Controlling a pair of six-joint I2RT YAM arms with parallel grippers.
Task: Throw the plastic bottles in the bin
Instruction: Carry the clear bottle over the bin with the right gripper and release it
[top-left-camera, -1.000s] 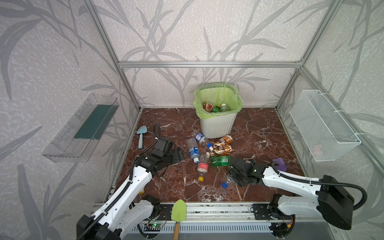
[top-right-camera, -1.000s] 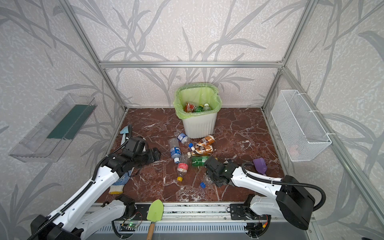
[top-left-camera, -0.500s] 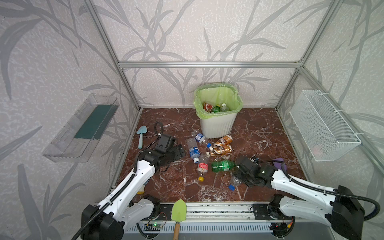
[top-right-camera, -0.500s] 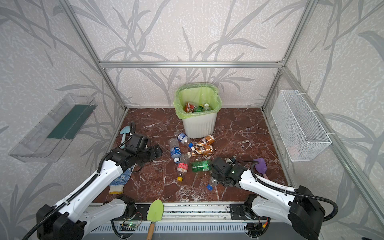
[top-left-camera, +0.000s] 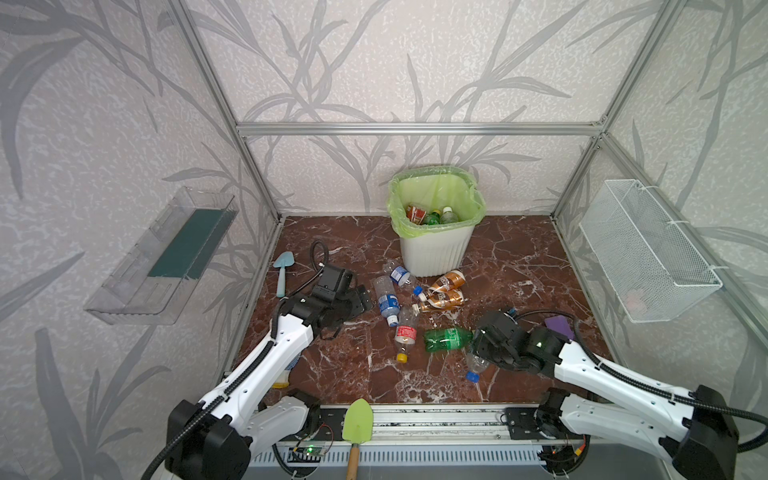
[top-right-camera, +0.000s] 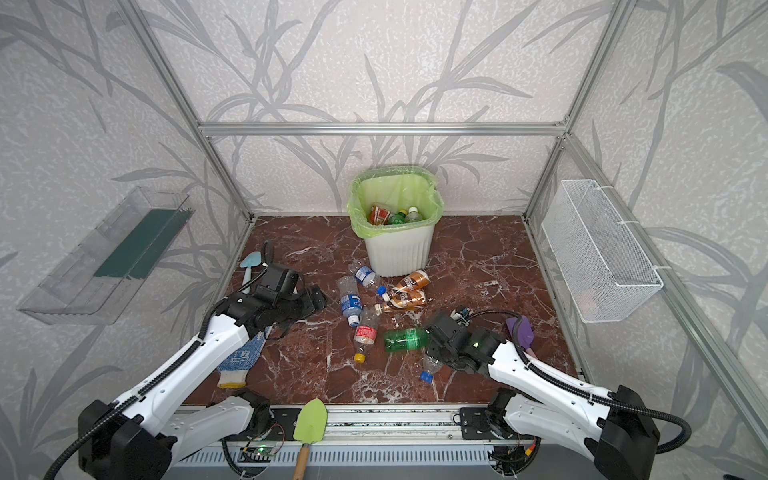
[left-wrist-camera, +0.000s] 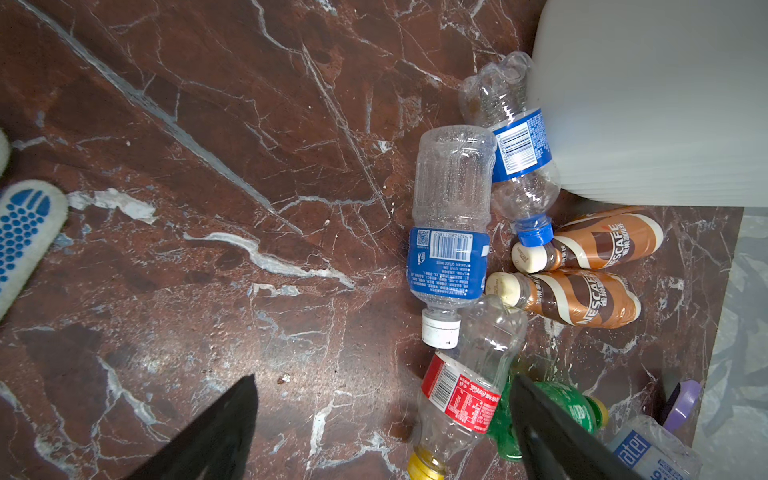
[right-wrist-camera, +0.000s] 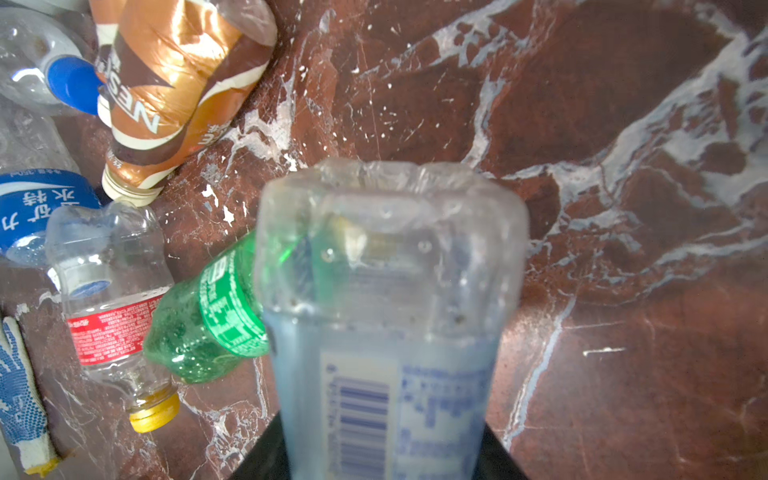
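Gripping a clear blue-labelled bottle (right-wrist-camera: 386, 316) in its closed right pincer (right-wrist-camera: 380, 449), the robot must next lift it to the bin (top-left-camera: 434, 253), while the left pincer (left-wrist-camera: 380, 419) gapes empty.

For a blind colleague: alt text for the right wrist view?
The right gripper is shut on a clear water bottle, base outward, over brown marble floor. A green bottle lies beside it.
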